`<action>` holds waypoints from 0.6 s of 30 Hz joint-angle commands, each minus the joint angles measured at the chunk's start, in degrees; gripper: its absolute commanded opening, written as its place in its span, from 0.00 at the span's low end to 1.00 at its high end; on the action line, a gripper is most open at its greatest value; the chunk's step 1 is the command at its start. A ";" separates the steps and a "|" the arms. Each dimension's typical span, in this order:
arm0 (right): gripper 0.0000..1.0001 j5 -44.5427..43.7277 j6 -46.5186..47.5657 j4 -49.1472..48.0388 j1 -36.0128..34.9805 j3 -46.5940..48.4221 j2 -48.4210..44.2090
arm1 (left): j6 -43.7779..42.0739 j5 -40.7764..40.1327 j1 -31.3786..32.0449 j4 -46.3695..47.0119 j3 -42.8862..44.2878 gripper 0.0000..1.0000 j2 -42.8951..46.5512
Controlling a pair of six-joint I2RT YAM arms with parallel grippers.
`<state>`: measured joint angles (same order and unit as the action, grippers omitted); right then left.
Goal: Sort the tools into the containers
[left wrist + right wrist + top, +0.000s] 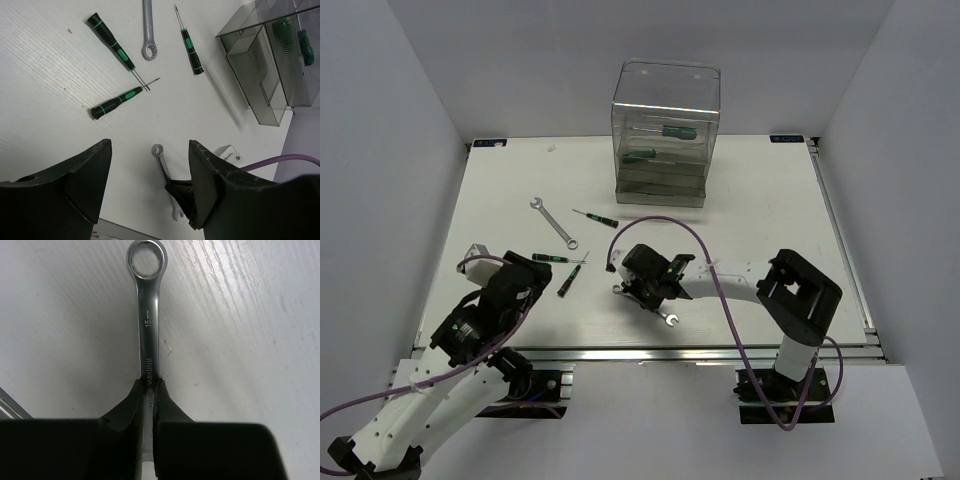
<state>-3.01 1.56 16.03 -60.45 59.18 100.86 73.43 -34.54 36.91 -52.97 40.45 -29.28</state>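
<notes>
The left arm's black two-finger gripper [150,150] hangs over the white table [500,190] with its claw spread wide, gripping nothing. Beyond it lie three green-and-black screwdrivers [118,101] and a slim silver wrench [553,221]. To the right, the right gripper [148,387] is pinched on a second silver wrench stamped 15 [148,315], low on the table. Farther back, the tall transparent drawer box [665,135] holds two green-handled screwdrivers [675,131].

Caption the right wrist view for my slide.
Right gripper shut on a silver 15 mm wrench, ring end forward, white table behind.
</notes>
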 commanded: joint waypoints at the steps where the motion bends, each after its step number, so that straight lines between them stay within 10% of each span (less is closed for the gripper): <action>1: 0.00 -0.25 0.90 4.97 0.06 -1.88 3.03 | 1.19 -1.32 -0.17 -1.17 -0.28 0.72 0.54; 18: 0.00 10.74 11.79 8.22 7.09 8.06 -5.94 | 1.10 -1.31 -0.17 -0.20 -0.37 0.71 0.01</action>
<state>5.56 10.92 23.86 -53.98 64.42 97.82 74.00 -34.54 36.91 -53.52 40.42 -28.99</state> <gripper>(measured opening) 0.149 0.717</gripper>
